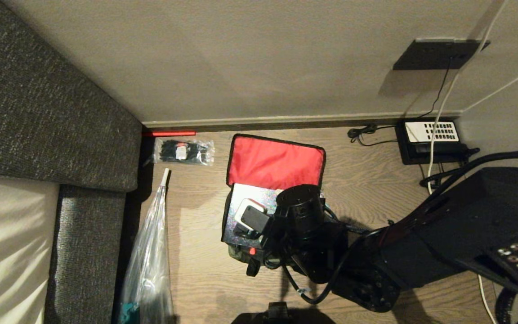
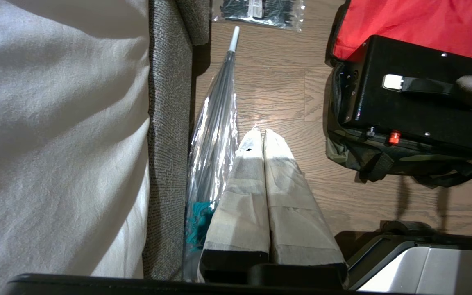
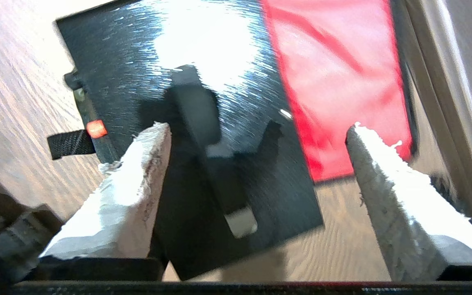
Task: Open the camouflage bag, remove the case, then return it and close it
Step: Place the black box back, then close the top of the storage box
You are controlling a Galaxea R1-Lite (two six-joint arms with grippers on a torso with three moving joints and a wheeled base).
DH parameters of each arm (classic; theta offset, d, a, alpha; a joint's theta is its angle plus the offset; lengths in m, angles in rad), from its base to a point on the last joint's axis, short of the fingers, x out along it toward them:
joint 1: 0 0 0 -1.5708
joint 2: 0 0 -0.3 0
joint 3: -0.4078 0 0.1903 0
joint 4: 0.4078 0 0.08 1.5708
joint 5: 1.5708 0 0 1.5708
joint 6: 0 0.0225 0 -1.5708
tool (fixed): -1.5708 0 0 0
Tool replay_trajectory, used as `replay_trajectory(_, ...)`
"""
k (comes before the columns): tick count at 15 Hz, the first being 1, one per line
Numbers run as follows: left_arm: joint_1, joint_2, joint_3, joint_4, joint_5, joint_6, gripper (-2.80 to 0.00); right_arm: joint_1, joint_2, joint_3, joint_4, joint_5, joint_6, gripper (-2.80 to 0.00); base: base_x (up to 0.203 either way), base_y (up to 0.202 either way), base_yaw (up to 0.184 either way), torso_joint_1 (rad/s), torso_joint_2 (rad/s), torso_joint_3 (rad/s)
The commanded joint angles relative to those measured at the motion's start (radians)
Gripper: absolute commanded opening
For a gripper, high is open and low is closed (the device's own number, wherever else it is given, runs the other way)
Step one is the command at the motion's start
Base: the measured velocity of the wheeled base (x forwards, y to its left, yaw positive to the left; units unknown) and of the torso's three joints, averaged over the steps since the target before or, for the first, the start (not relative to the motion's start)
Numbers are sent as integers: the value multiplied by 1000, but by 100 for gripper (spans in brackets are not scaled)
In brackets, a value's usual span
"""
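Right gripper (image 3: 256, 131) agape, seemingly above case (image 3: 146, 53).

Wood floor (image 1: 367, 180) centre, beige wall (image 1: 241, 54) at twelve, grey sofa (image 1: 38, 112) at nine, baseboard (image 1: 286, 122) between.

Overhead head view; wrist views floorward.

The left gripper (image 2: 264, 135) is seen above the wooden floor (image 2: 277, 90), its 2 padded fingers (image 2: 248, 180) pressed together. Beside it a clear-wrapped umbrella (image 2: 215, 123) is laid along the grey sofa (image 2: 166, 123). The case (image 2: 416, 110) is seated in the camouflage bag (image 2: 363, 157), whose red-lined flap (image 2: 408, 20) is thrown back. A packet of cable ties (image 2: 260, 10) is visible beyond
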Motion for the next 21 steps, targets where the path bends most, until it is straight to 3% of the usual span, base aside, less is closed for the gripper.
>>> replay_trajectory(1,1,-2,3,0,1,0,-280,-28,-142,39,37,-7,69,0,0,0,0,0,0,0)
replay_trajectory(2,1,-2,3,0,1,0,-280,-58,-179,61,61,-8,100,-280,0,0,0,0,0,0)
replay_trajectory(6,1,-2,3,0,1,0,-280,-256,-348,173,208,-3,312,-280,0,0,0,0,0,0)
replay_trajectory(9,2,-2,3,0,1,0,-280,-345,-385,300,312,44,581,-280,0,0,0,0,0,0)
replay_trajectory(12,1,-2,3,0,1,0,-280,-401,-388,259,350,197,647,-280,0,0,0,0,0,0)
replay_trajectory(14,1,-2,3,0,1,0,-280,-404,-425,317,293,220,694,-280,0,0,0,0,0,0)
replay_trajectory(17,1,-2,3,0,1,0,-280,-404,-529,473,285,318,799,-280,0,0,0,0,0,0)
replay_trajectory(21,1,-2,3,0,1,0,-280,-403,-653,555,295,377,829,-280,0,0,0,0,0,0)
